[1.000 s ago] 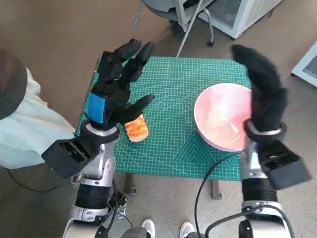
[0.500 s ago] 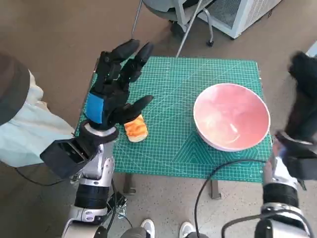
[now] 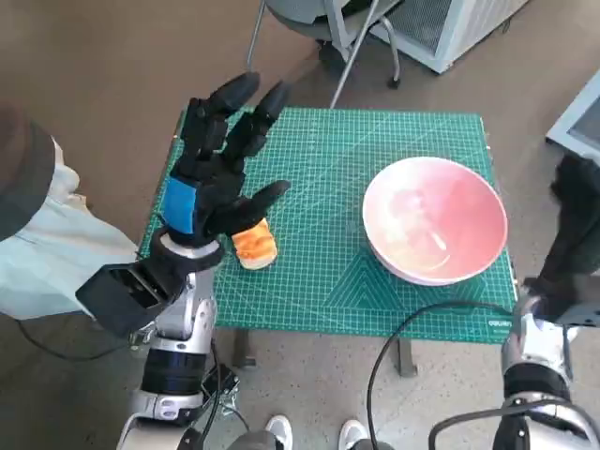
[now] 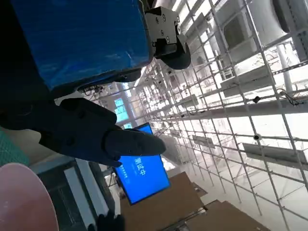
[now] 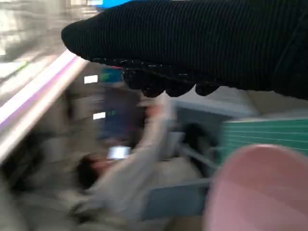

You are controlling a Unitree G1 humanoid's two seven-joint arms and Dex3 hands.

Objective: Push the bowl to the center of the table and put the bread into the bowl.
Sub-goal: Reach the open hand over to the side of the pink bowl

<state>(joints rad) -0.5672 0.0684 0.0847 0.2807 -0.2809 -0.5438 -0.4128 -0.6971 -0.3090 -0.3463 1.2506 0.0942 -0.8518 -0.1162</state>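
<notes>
Pink bowl (image 3: pixel 436 220) sits right of center on the green cutting mat (image 3: pixel 328 159), not held. Bread (image 3: pixel 254 246) lies near the mat's left edge. Left hand (image 3: pixel 217 173) hovers over the bread, fingers spread, holding nothing. Right hand (image 3: pixel 574 225) is off the table's right edge, apart from the bowl; can't tell its finger state.

Bread (image 3: pixel 253 246) partly hidden behind left hand (image 3: pixel 214 178). Right hand (image 3: pixel 574 225) cut by head view edge. Right wrist view blurred; person (image 5: pixel 120 178) indistinct.
</notes>
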